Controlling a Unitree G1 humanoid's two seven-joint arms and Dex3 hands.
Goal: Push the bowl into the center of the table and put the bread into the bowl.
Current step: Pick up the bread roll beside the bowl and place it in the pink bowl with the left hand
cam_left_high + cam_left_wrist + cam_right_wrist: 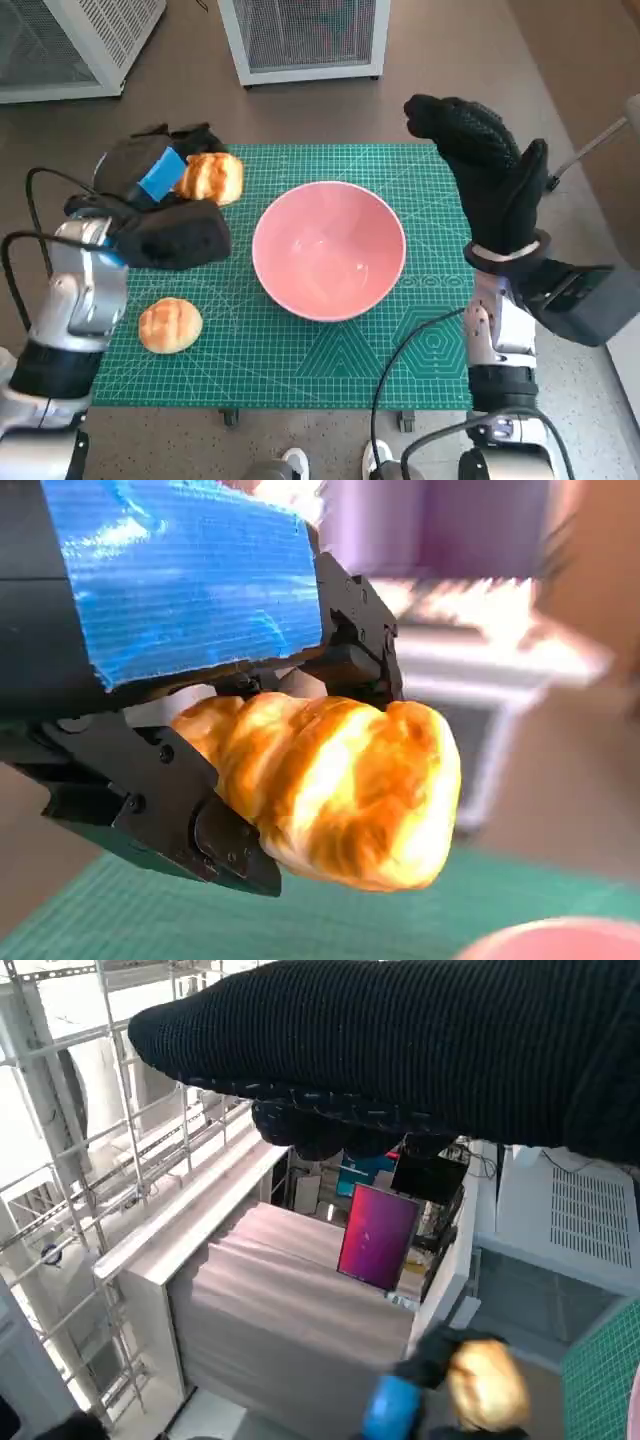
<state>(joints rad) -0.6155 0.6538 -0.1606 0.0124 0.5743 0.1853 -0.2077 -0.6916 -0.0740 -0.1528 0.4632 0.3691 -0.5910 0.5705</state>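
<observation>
A pink bowl [328, 248] stands near the middle of the green mat [300, 350]; its rim [560, 942] edges into the left wrist view. My left hand [160, 175] holds a golden twisted bread [211, 177] above the mat's far left corner, seen close up as a glossy roll [340, 785] between black fingers [180, 820]. A second round bun [170, 325] lies on the mat at the near left. My right hand [485, 165] hovers raised beside the bowl's right side, fingers spread and holding nothing. In the right wrist view the glove [420, 1050] fills the top, with the held bread [487, 1385] far off.
Two white mesh-sided cabinets [305, 35] stand on the floor beyond the table. A black camera box [580, 300] sits on my right forearm. Cables loop near both arms. The right wrist view shows a room with metal racks [90, 1160] and a pink screen [378, 1235].
</observation>
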